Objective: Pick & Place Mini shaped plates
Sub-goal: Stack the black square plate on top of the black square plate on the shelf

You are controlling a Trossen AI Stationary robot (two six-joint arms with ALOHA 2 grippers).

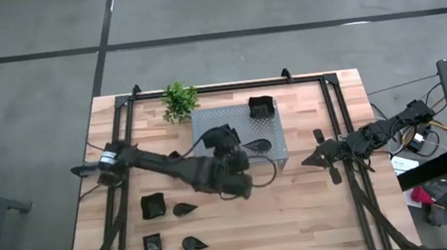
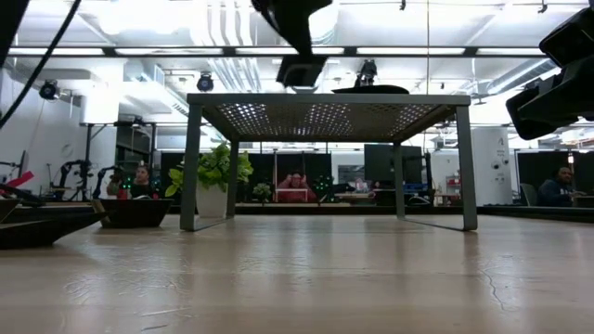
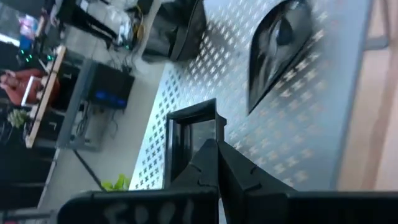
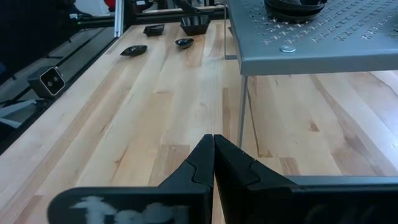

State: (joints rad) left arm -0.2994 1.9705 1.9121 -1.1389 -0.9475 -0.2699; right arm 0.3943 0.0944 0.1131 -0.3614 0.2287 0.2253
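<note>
Two of the mini shaped plates are already seen on top of the grey perforated stand (image 1: 236, 124): a square plate (image 1: 261, 108) near its far right corner and a teardrop plate (image 1: 257, 146) toward its near edge. In the left wrist view a further small square plate (image 3: 193, 134) is held in the fingertips, above the stand. Four more plates are left on the wooden table (image 1: 315, 207) at the near left: a larger square one (image 1: 152, 206), a teardrop (image 1: 185, 208), a small square (image 1: 153, 245) and another teardrop (image 1: 193, 245).

The left gripper (image 3: 217, 149) is held above the stand with its fingers pressed together, and the rim of the small square plate is gripped between them. The step in hand is therefore judged to be the carrying of this plate to its place on the stand.

For the next move, the left arm must be lowered to the stand, and the fingers opened so that the plate is set down.

The right gripper (image 4: 213, 146), also closed but empty, is parked over the table to the right of the stand.
</note>
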